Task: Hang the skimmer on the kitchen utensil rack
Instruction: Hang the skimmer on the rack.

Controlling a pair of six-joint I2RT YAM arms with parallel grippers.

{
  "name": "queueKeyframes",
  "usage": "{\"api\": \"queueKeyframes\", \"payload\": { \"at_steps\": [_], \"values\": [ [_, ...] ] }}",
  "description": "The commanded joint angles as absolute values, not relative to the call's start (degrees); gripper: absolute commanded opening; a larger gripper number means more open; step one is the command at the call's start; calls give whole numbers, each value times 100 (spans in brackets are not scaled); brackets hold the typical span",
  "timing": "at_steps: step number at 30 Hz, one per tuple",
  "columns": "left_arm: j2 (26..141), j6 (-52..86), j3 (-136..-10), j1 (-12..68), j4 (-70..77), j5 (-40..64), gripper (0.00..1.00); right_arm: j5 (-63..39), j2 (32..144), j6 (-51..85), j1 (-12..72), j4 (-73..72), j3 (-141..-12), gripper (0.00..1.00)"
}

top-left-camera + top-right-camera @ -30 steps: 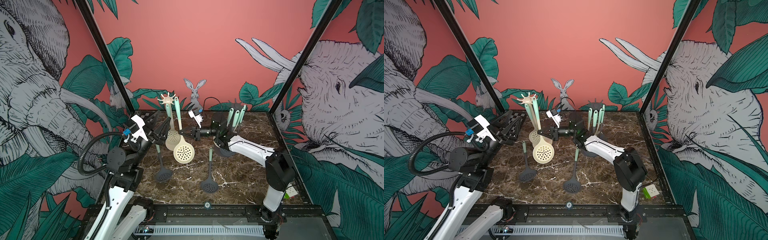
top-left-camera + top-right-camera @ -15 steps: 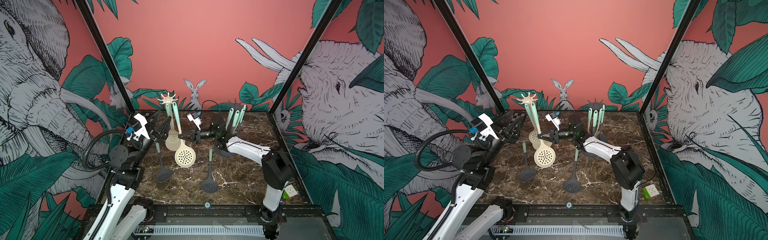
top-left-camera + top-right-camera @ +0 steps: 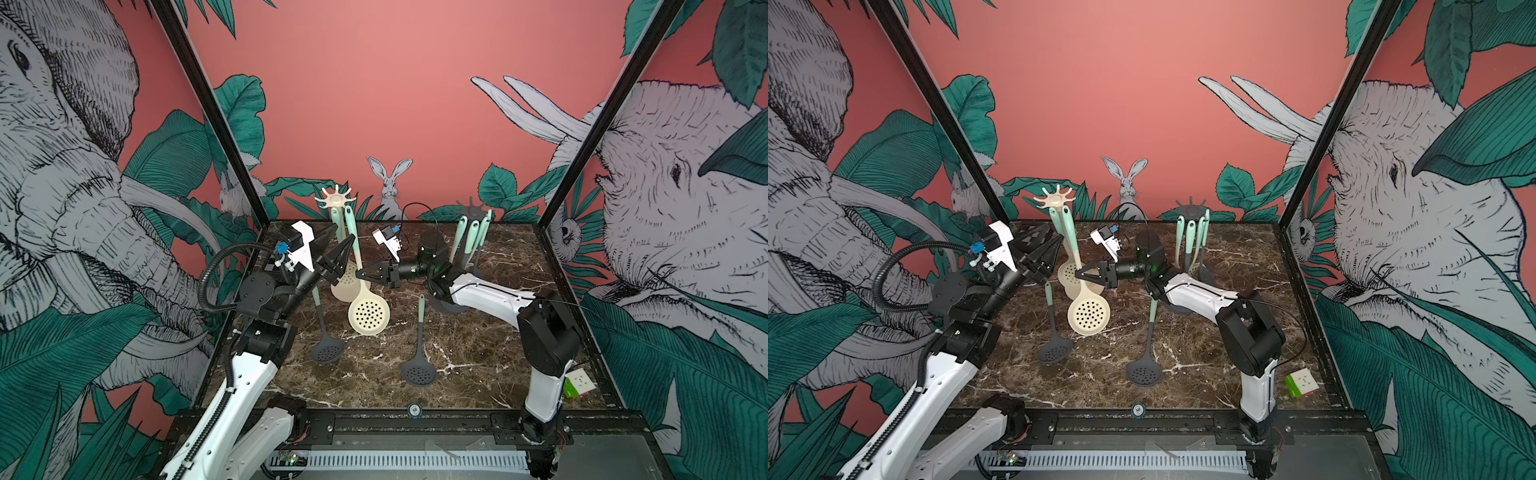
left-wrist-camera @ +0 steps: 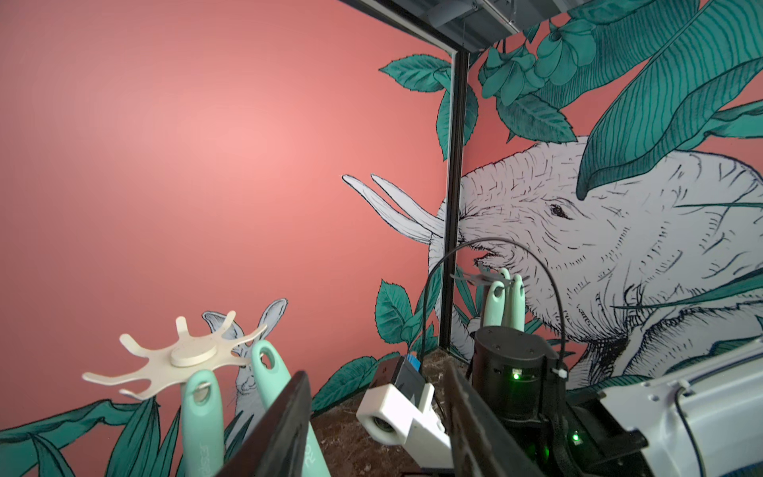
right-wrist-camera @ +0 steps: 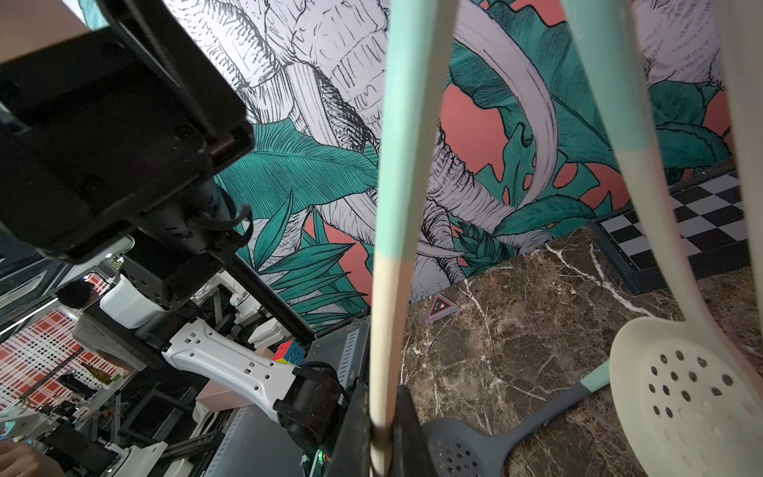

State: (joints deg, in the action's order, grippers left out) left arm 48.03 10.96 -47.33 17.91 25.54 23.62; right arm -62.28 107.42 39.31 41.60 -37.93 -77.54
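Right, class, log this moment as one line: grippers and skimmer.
right gripper: shut on cream skimmer | left gripper: open by its handle | handle top at cream rack, hooking unclear

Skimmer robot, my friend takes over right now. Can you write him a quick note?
Right gripper: shut on the shaft of the cream skimmer, holding it up by the cream rack.
Left gripper: open beside its mint handle, not gripping.
Done: handle loop raised to the rack's arms.
Left: I cannot tell if the loop is hooked; seat it, then release.
Also: a second cream skimmer already hangs; two grey skimmers lie on the table.
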Motion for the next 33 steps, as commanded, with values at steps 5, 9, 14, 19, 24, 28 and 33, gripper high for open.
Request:
{"api": "queueKeyframes", "payload": {
  "at_steps": [5,9,14,19,24,28,33],
  "values": [
    [5138,1150,-4673,1719,2475,2575,47,-6325,10740,3961,4123,-4050,-7945,0],
    [5274,1309,-4556,1611,2560,2659,44,-6303,10714,3902,4118,-4025,-7945,0],
    [5346,1478,-4423,1512,2623,2725,41,-6310,10684,3841,4119,-4006,-7917,0],
    [5461,1529,-4403,1502,2602,2777,40,-6307,10643,3687,4120,-3868,-7918,0],
    [5631,1559,-4432,1484,2628,2806,38,-6311,10640,3662,4114,-3876,-7918,0],
    [5806,1660,-4434,1459,2767,2878,37,-6323,10644,3635,4122,-3872,-7949,0],
    [5981,1799,-4437,1432,3022,3065,33,-6363,10661,3595,4117,-3870,-8011,0]
  ]
}}
